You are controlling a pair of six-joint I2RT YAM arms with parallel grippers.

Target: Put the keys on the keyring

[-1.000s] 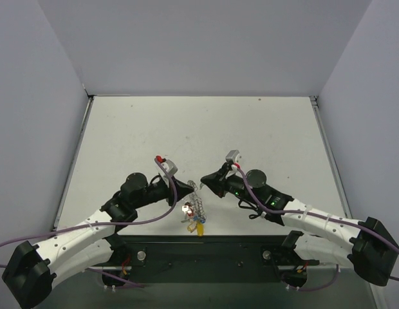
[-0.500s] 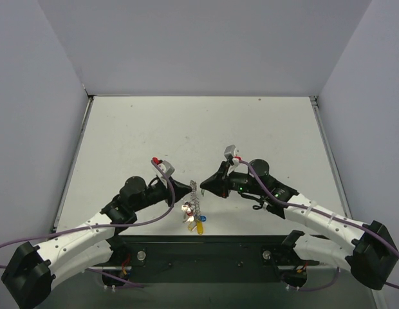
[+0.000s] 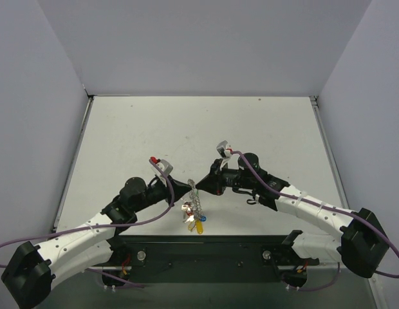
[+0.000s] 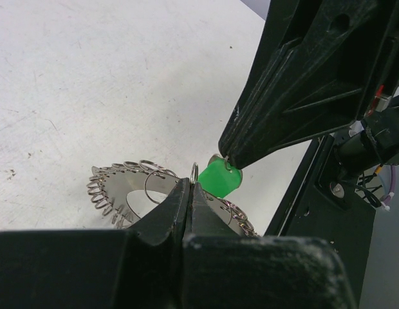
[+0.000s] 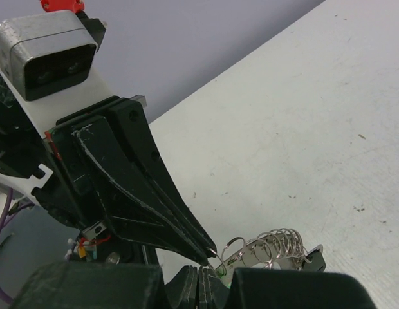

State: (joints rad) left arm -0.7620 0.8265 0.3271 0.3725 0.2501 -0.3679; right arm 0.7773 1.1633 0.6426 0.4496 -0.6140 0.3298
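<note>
The keyring (image 4: 122, 193), a silver ring fringed with wire loops, hangs between the two gripper tips (image 3: 194, 201). My left gripper (image 4: 190, 188) is shut, pinching one small loop at the ring's edge. My right gripper (image 3: 199, 188) is shut on a key with a green head (image 4: 220, 178), held right against that loop. In the right wrist view my own jaws (image 5: 203, 283) are shut at the bottom edge, with the keyring (image 5: 277, 248) just beyond and the green head almost hidden. Other keys, one yellow (image 3: 199, 227) and one blue (image 3: 202, 220), dangle below the ring.
The white table (image 3: 199, 129) stretches away behind the arms, walled on three sides. The black base rail (image 3: 206, 248) runs along the near edge, right under the dangling keys. A small black clip (image 5: 313, 259) sits at the ring's far end.
My right gripper has swung left with the green key until its tip meets the left gripper's tip at the ring. The left gripper has stayed in place with the keyring.
</note>
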